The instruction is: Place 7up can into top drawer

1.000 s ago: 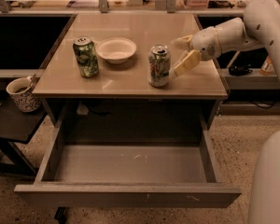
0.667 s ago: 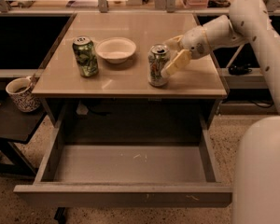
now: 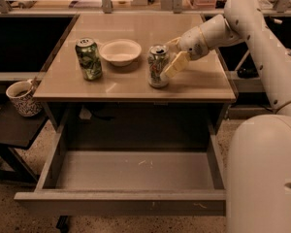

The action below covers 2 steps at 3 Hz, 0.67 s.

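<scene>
White and bulky at the right edge: robot base (image 3: 264,178), with its arm (image 3: 252,28) reaching leftward over the table (image 3: 136,89). Tan square tabletop, backed against a counter. Below it, pulled far out toward the camera, grey drawer (image 3: 121,202) (shallow, as wide as the table, floor scuffed).

On the tabletop, toward the back, pale bowl (image 3: 120,51). Just beside it on the left, dark green patterned can (image 3: 88,58), upright near the left edge. To the right of the bowl, soda can (image 3: 156,68), silver-white with green streaks, upright near the front edge, standing on the tabletop above the drawer and not in it.

Off to the far left, on a dark low stand, patterned mug (image 3: 22,98) with something thin sticking out.

Smallest, the gripper (image 3: 166,57), at the soda can's right side and spread wide: one finger (image 3: 175,64) crossing in front of the can's right edge, the other behind its top rim. Cannot tell whether either one presses on the metal.
</scene>
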Each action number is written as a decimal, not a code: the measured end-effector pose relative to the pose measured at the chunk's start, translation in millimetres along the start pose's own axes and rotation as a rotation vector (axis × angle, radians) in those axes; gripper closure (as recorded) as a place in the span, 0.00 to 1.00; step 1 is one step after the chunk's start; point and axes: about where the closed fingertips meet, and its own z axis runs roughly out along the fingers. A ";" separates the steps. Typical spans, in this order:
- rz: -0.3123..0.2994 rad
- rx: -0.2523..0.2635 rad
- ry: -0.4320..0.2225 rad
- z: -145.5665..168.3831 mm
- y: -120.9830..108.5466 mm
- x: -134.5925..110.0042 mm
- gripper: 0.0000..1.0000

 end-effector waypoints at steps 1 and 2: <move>-0.002 -0.005 0.010 4.3 -2.8 -0.6 0.00; -0.002 -0.005 0.009 4.5 -2.8 -0.6 0.19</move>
